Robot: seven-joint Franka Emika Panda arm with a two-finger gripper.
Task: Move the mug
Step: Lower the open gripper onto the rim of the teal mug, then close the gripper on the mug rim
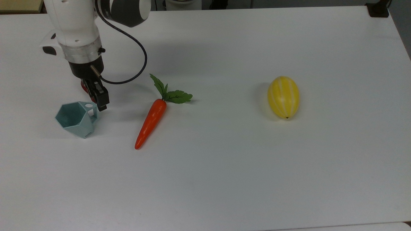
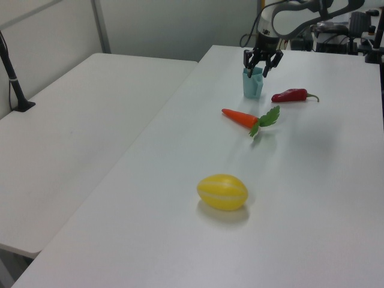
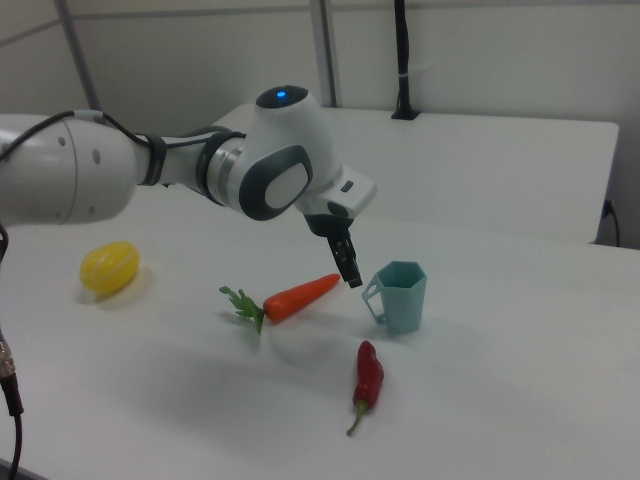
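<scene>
Your white counter (image 1: 224,179) spreads under the end effector (image 2: 256,68), whose fingers stand apart in the left view. The yellow melon (image 1: 283,97) lies well apart from it, toward the top view's right. The carrot (image 1: 151,123) lies nearer on that same side. The mug (image 1: 77,119) stands upright just below the end effector, handle beside the fingertips. The red pepper (image 3: 367,378) lies near it

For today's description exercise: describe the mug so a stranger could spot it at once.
On the white table, look at the top view's left, below the gripper. The mug stands upright beside a red chili and a carrot. It alone is pale teal, with faceted sides and a hexagonal rim.
</scene>
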